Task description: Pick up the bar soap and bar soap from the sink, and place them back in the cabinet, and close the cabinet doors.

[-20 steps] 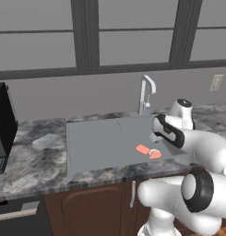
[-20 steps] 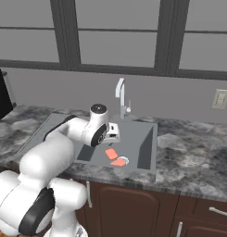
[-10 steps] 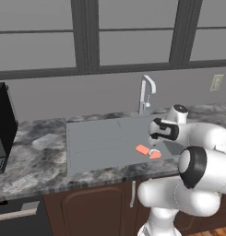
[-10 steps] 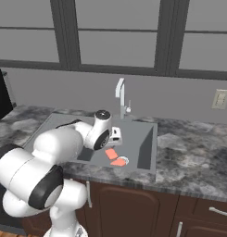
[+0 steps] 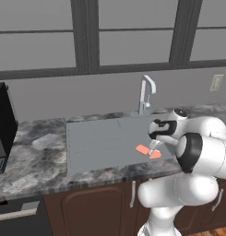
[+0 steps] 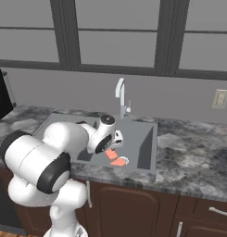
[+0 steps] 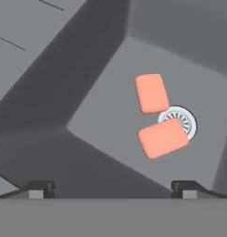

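Observation:
Two salmon-orange bar soaps lie close together on the floor of the grey sink (image 5: 93, 143). In the hand view one bar soap (image 7: 152, 93) lies beside the round drain (image 7: 183, 119) and the other bar soap (image 7: 162, 138) partly covers it. The left base view has them at the basin's near right: one bar soap (image 5: 142, 149), the other (image 5: 155, 155). My gripper (image 5: 154, 143) (image 6: 116, 143) hangs just above them, pointing down into the basin. It is open (image 7: 112, 189), with nothing between its tips. The cabinet and its doors are in view below the counter.
A slim silver tap (image 5: 145, 93) rises behind the basin. The ridged drainboard (image 5: 89, 138) takes up the sink's left half. A black appliance (image 5: 3, 124) stands at the far left on the speckled counter (image 5: 36, 161). Short brown doors (image 5: 93, 212) sit below it.
My arm's elbow has swung up and in front of the base, and the hand has dropped slightly closer to the soaps. Both soaps lie where they were.

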